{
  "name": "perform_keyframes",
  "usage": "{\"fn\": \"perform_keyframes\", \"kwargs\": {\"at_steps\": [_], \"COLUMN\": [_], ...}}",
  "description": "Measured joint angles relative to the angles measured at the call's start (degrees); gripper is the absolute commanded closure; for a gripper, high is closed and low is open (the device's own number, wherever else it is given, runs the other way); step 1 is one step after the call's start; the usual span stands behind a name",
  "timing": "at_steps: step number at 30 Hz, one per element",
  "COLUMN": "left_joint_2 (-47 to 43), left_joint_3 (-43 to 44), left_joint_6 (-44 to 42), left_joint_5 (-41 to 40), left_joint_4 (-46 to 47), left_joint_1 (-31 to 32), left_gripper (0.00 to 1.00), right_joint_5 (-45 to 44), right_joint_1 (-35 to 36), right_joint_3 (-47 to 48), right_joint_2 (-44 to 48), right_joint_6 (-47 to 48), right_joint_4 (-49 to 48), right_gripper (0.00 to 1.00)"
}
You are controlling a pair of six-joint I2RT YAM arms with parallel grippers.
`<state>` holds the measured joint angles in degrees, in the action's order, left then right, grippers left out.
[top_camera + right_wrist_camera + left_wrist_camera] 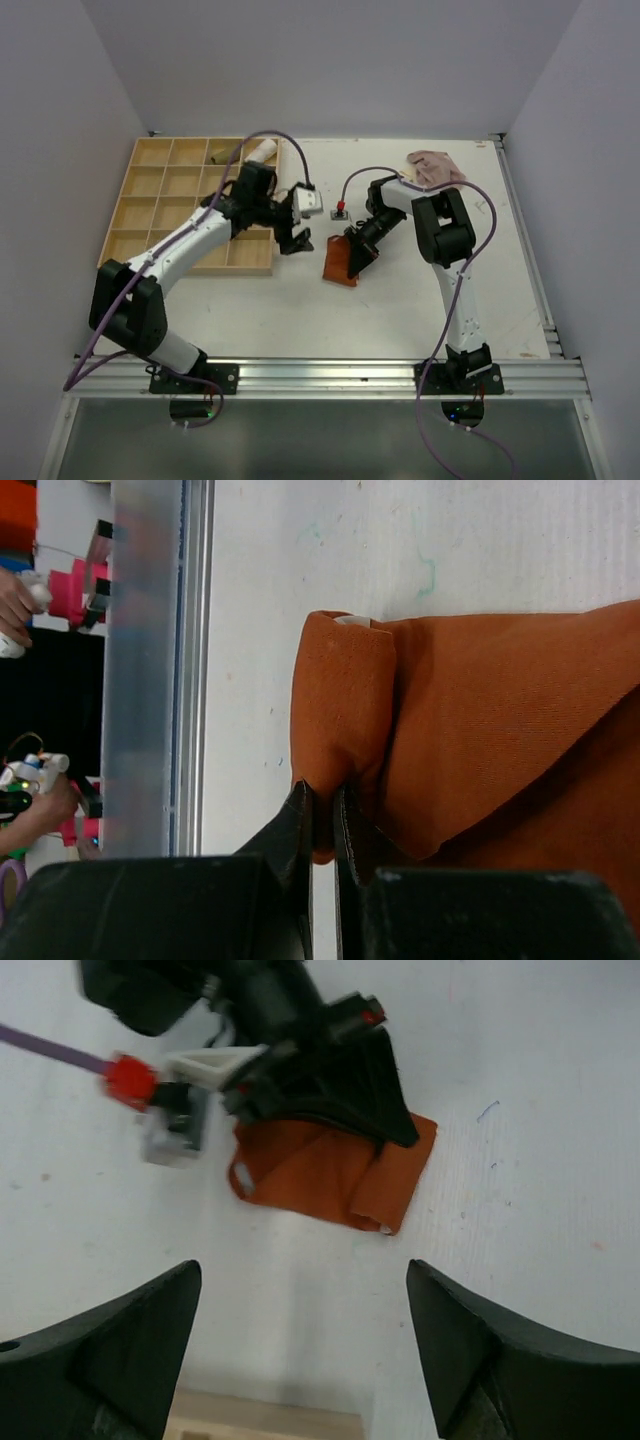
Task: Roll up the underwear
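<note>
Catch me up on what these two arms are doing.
They are rolling underwear. The right gripper is pinched shut on the folded-over edge of the rust-orange underwear, which lies partly rolled mid-table. The left gripper hangs open just beside it, holding nothing. The pale pink underwear lies untouched at the far right corner, and a wooden divided tray sits to the left.

A robot lab cell — white walls (pixel 330 60), aluminium rail (pixel 330 378) (edging a white table (pixel 400 310)).
</note>
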<state>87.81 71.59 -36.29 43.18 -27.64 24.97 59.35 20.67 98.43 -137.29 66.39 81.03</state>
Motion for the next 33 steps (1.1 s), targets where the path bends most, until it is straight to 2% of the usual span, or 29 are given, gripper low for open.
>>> {"fn": "perform_keyframes", "kwargs": {"at_steps": [2, 5, 6, 9, 16, 20, 23, 25, 26, 28, 29, 30, 31, 32, 33], "left_joint_2": [-1.4, -3.93, -4.63, -5.11, -1.77, 1.73, 5.73, 8.24, 8.98, 9.57, 10.1, 10.78, 11.39, 11.87, 12.26], "left_joint_3": [-8.79, -19.69, -22.23, -25.83, -26.25, -26.23, -26.16, -26.03, -25.73, -24.5, -23.52, -22.38, -21.18, -19.76, -18.56], "left_joint_6": [-3.72, -9.01, -10.62, -14.64, -19.04, -21.31, -23.37, -24.7, -25.33, -25.9, -25.81, -25.62, -25.68, -25.7, -25.57], "left_joint_5": [-3.34, -9.73, -11.65, -16.59, -22.91, -24.24, -25.66, -26.25, -26.47, -26.99, -27.17, -27.21, -27.19, -27.17, -27.12], "left_joint_4": [1.38, 3.72, 4.9, 10.58, 25.35, 29.42, 30.23, 30.25, 30.69, 30.51, 29.49, 28.3, 26.84, 25.0, 23.43], "left_joint_1": [5.31, 14.29, 16.96, 21.77, 24.28, 24.81, 24.98, 24.98, 24.98, 24.98, 24.96, 24.96, 24.92, 24.92, 24.92], "left_gripper": [0.14, 0.26, 0.31, 0.38, 0.4, 0.43, 0.5, 0.58, 0.65, 0.75, 0.88, 0.94, 0.98, 1.0, 1.0], "right_joint_5": [1.49, 2.71, 3.13, 3.32, 3.43, 3.43, 3.45, 3.48, 3.48, 3.45, 3.43, 3.39, 3.26, 3.13, 2.93], "right_joint_1": [-0.15, -0.37, -0.48, -0.55, -0.55, -0.55, -0.55, -0.55, -0.52, -0.55, -0.55, -0.55, -0.61, -0.72, -0.9], "right_joint_3": [1.29, 2.16, 2.29, 2.6, 2.82, 2.89, 2.97, 3.04, 3.08, 3.13, 3.13, 3.13, 3.15, 3.3, 3.5], "right_joint_2": [-1.55, -2.89, -3.15, -3.5, -3.78, -3.85, -3.96, -4.0, -4.0, -4.0, -4.0, -4.0, -4.0, -4.0, -4.0], "right_joint_6": [-0.28, -0.87, -1.07, -1.44, -1.9, -1.99, -2.16, -2.29, -2.32, -2.32, -2.32, -2.36, -2.56, -2.71, -3.02], "right_joint_4": [1.18, 2.29, 2.49, 2.82, 3.04, 3.06, 3.15, 3.17, 3.17, 3.17, 3.17, 3.17, 3.26, 3.28, 3.37], "right_gripper": [1.0, 1.0, 1.0, 1.0, 1.0, 1.0, 1.0, 1.0, 1.0, 0.93, 0.89, 0.76, 0.68, 0.61, 0.48]}}
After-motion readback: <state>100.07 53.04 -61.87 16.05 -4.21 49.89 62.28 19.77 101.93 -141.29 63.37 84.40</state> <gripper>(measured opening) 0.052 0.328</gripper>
